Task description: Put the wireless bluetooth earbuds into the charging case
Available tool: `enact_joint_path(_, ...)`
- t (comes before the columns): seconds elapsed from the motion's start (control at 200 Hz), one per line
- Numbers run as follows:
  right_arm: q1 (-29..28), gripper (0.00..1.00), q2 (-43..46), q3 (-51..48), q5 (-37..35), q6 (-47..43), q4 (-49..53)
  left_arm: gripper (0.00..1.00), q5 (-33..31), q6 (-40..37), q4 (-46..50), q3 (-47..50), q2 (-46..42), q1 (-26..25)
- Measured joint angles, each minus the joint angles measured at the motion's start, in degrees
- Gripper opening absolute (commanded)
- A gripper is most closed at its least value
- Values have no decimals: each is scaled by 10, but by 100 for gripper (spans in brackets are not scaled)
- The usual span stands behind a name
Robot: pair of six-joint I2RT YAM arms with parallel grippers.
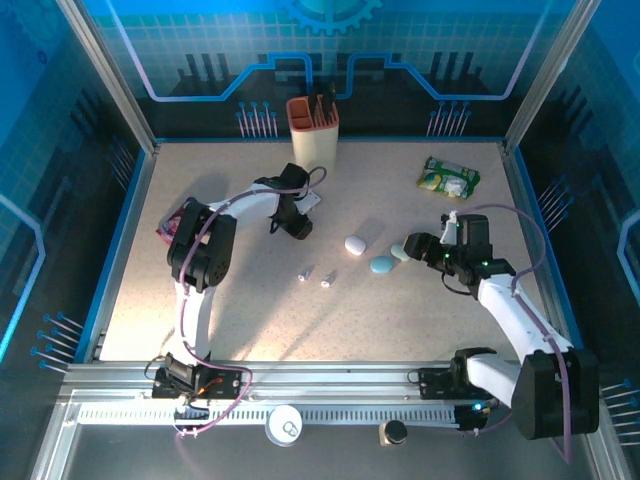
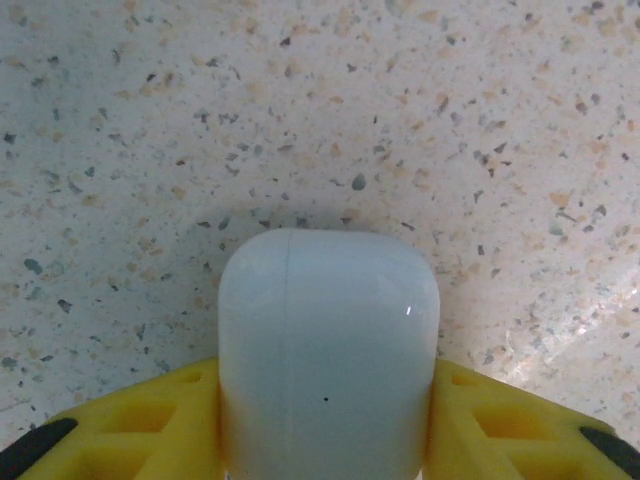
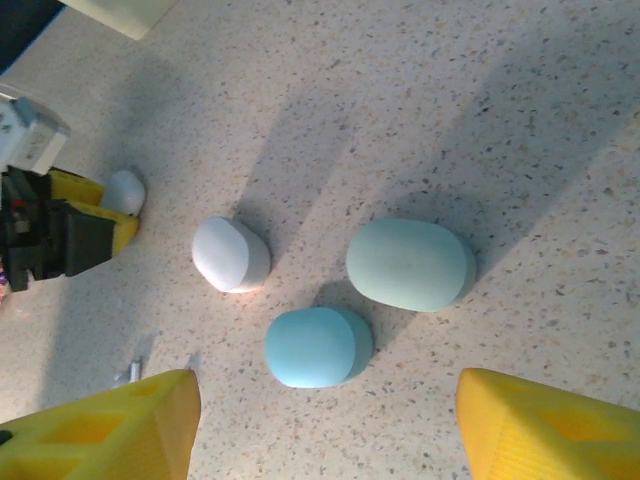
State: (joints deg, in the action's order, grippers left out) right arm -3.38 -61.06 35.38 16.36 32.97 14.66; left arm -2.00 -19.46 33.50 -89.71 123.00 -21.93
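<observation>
The left gripper (image 2: 325,388) pinches the slick, rounded white case (image 2: 325,320) at the frame's bottom edge and could well squirt it loose, while the right gripper (image 3: 325,425) hangs spread wide.

Beige speckled table (image 2: 300,100), white case (image 2: 328,350), sky-blue case (image 3: 318,347), mint-green case (image 3: 410,264), yellow right tool fingers (image 3: 110,425), orange-and-cream holder (image 1: 313,130).

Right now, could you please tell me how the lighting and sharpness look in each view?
Top external: table brightly lit, soft shadows. Left wrist: white case sharp, one tiny glint, soft shadow behind. Right wrist: long diagonal shadows cross the table; blue case crisp.
</observation>
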Motion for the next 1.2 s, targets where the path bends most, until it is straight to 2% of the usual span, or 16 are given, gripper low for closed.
enact_joint_path(0.235,-25,68,28,49,44,6,17,43,-16,-11,-97,125,-77,-7)
enact_joint_path(0.375,-78,67,28,85,56,-6,30,42,-19,-33,-146,217,-163,-21)
enact_joint_path(0.62,-168,67,-6,142,51,-53,62,41,19,-102,-323,403,-327,-78)
enact_joint_path(0.835,-202,67,-36,170,50,-76,69,42,57,-142,-406,465,-383,-108)
enact_joint_path(1.201,-215,63,-112,198,69,-76,68,42,122,-171,-495,498,-431,-147)
